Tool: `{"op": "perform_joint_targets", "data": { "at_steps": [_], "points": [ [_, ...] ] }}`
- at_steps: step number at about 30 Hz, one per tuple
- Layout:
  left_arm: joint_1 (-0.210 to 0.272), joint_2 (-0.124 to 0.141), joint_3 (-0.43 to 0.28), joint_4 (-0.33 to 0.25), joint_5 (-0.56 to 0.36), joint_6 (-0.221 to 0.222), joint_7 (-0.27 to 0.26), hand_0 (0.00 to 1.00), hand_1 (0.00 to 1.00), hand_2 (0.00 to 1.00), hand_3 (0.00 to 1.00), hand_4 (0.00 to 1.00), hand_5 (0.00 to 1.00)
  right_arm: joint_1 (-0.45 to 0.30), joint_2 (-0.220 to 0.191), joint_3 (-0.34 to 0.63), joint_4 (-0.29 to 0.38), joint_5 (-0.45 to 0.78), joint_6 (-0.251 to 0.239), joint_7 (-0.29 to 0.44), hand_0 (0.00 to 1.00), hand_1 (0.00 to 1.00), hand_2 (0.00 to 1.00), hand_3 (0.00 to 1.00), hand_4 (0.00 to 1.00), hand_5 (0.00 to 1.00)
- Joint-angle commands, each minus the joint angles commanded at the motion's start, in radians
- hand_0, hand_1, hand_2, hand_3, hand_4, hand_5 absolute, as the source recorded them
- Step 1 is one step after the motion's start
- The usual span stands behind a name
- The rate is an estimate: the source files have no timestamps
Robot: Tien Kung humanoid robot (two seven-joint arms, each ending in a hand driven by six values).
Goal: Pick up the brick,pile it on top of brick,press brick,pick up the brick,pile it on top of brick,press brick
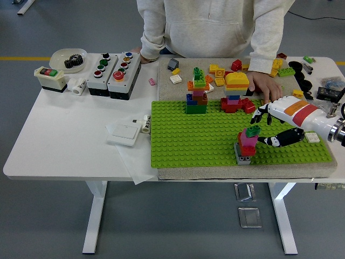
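On the green baseplate (pixel 188 135) near its front stands a small tower (pixel 246 147): grey brick at the bottom, then red, then pink. A small green brick (pixel 252 130) sits on top, shifted toward the tower's right side. My right hand (pixel 263 127) hovers just right of the tower with fingers (pixel 261 111) spread above and the thumb low beside the pink brick. It holds nothing. The left arm is out of view.
Two other brick towers (pixel 197 94) (pixel 236 90) stand at the baseplate's far edge. Loose bricks (pixel 218 71) lie on the mat behind. A person's hand (pixel 264 83) rests there. Button boxes (pixel 114 69), a bowl (pixel 67 57) and a white switch (pixel 123 131) sit at left.
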Motion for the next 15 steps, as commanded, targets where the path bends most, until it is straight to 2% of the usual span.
{"op": "perform_joint_targets", "data": {
  "at_steps": [10,15],
  "points": [
    [-0.001,0.000,0.004,0.000,-0.001,0.000,0.000,0.794,0.715,0.605,0.535,0.528,0.511,-0.012,-0.007,0.014,0.007,0.000,-0.008,0.002,0.253,0.429,0.568,0.590,0.793,0.273],
    [-0.003,0.000,0.003,0.000,-0.003,0.001,0.000,0.794,0.716,0.607,0.535,0.528,0.511,-0.037,-0.011,0.054,0.013,0.007,-0.015,-0.006,0.253,0.427,0.568,0.588,0.794,0.273]
  ]
}}
